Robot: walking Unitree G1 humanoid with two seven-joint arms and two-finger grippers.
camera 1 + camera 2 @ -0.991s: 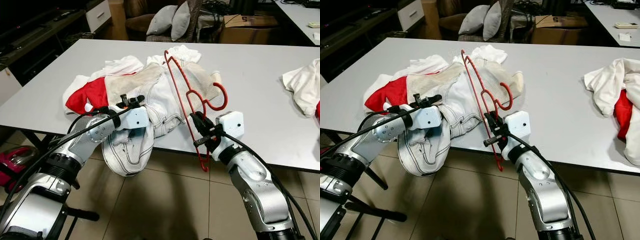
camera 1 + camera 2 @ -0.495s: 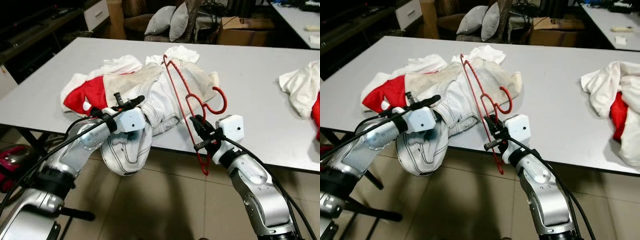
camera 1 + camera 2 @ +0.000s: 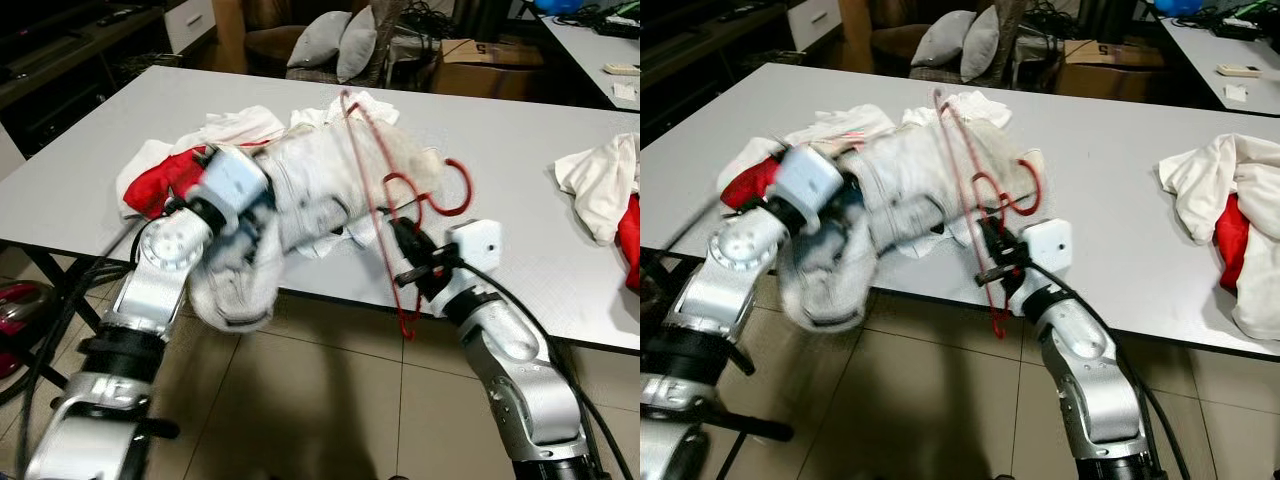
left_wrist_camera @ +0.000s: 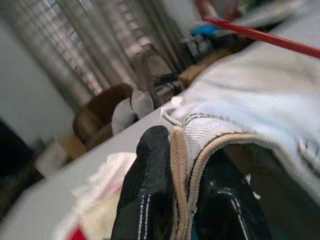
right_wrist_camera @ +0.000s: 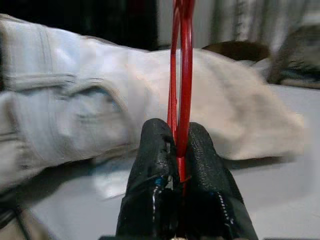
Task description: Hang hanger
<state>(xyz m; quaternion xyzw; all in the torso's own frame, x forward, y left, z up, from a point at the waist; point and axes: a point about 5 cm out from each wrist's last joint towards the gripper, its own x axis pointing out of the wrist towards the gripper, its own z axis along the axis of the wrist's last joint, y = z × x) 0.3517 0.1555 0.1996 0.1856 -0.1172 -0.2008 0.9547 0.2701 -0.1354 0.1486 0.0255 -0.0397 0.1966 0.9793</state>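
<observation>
Right fingers [image 5: 177, 150]: clamped on red hanger [image 3: 375, 190].
Left fingers [image 4: 185, 195]: pinching white trousers [image 3: 320, 185] at near worktop [image 3: 520, 150] edge.

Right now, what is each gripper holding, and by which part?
Right gripper pinches the red wire hanger on its thin wire. Left gripper clamps the white denim garment by its seamed edge.

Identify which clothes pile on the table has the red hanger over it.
The pile before the robot; the right gripper holds the hanger there. The other pile lies far right.
</observation>
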